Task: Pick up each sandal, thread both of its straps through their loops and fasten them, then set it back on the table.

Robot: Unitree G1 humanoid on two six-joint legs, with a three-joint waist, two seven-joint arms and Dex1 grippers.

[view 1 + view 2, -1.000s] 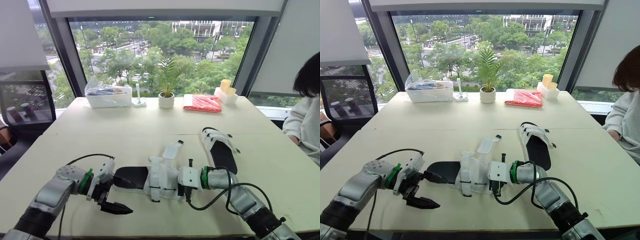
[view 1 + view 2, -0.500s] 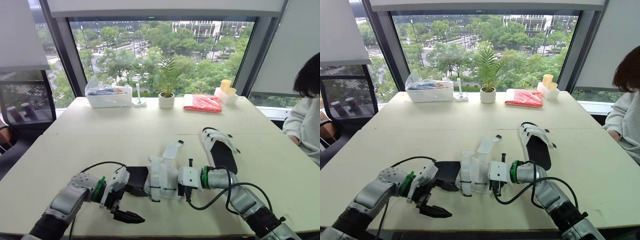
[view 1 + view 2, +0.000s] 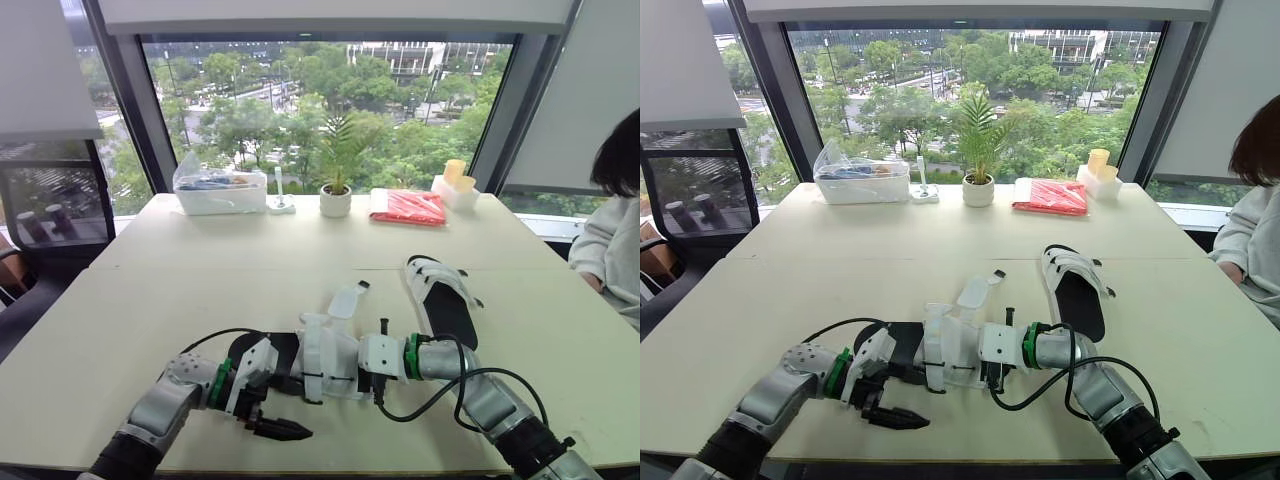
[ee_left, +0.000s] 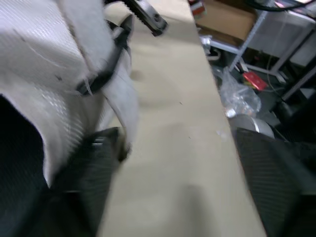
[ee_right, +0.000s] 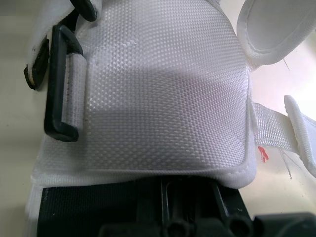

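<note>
A sandal [image 3: 322, 357] with white straps and a black sole lies near the table's front edge, one strap flap [image 3: 345, 300] sticking up loose. My right gripper [image 3: 362, 360] is shut on its toe end; in the right wrist view the white strap [image 5: 163, 94] and a black loop [image 5: 61, 84] sit right in front of it. My left gripper [image 3: 276, 407] is open at the sandal's heel end, one finger [image 3: 285, 431] low over the table, the other against the sole. Its fingers [image 4: 91, 168] stand wide apart beside the strap. A second sandal [image 3: 441, 302] lies to the right.
Along the far edge of the table [image 3: 200, 290] stand a clear plastic box [image 3: 215, 190], a potted plant [image 3: 335, 195], a red packet [image 3: 405, 206] and a small white box [image 3: 452, 186]. A person [image 3: 615, 240] sits at the right side. The front table edge runs just below both grippers.
My left gripper has slid to the right along the table, from the edge of the sandal's heel end to beside the strap. The right gripper and sandal have stayed put.
</note>
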